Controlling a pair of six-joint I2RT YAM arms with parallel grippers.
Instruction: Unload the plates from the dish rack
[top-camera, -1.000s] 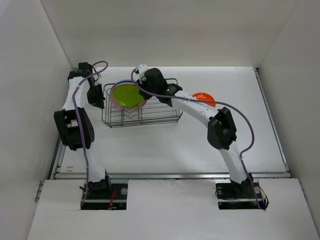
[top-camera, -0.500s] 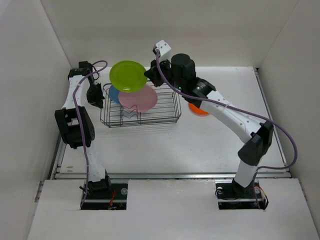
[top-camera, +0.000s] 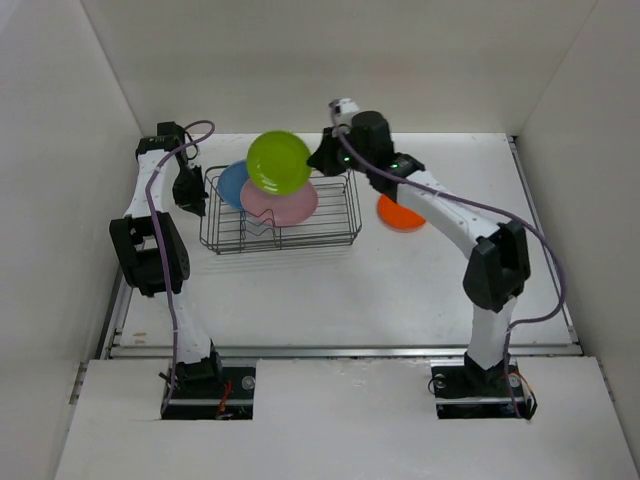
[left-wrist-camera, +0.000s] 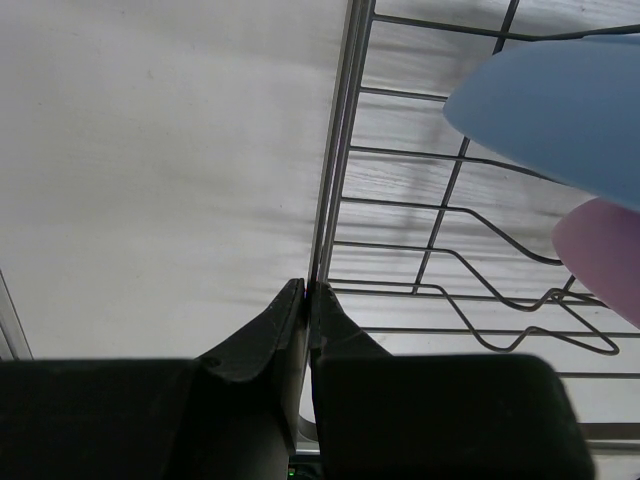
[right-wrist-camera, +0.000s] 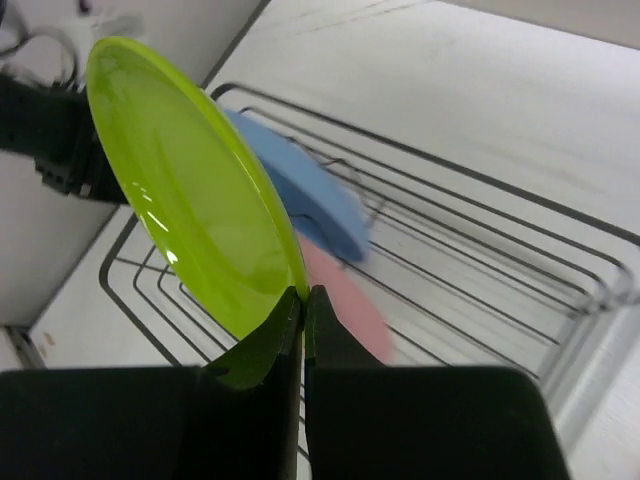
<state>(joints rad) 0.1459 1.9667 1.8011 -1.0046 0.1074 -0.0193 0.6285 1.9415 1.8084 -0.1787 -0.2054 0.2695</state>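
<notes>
The green plate (top-camera: 279, 163) is in the air above the far left part of the rack (top-camera: 352, 222), tilted, with its glossy face turned up toward the top camera. The right end effector (top-camera: 320, 158) holds it by the edge. In the right wrist view this end effector (right-wrist-camera: 303, 293) is almost fully closed, with only the thin rim of the green plate (right-wrist-camera: 190, 190) between the fingertips.

The pink plate (top-camera: 285, 205) leans in the rack just under the green one. The blue plate (top-camera: 230, 185) leans to its left. Both stand in the left half of the rack. From above, the lower edge of the green plate overlaps the pink plate, and I cannot tell how much gap is between them. The orange plate (top-camera: 400, 217) lies flat on the bench (top-camera: 350, 290) just right of the rack, partly under the right arm.

The left end effector (top-camera: 192, 195) is at the left side of the rack. In the left wrist view its fingers (left-wrist-camera: 290, 310) are pressed together on the rim wire of the rack (left-wrist-camera: 335, 150).

The right half of the rack shows bare wires. Bare bench lies on the near side of the rack and on the right, past the orange plate. The white walls (top-camera: 60, 150) close the bench on the left, far and right sides, and the left arm is near the left one.
</notes>
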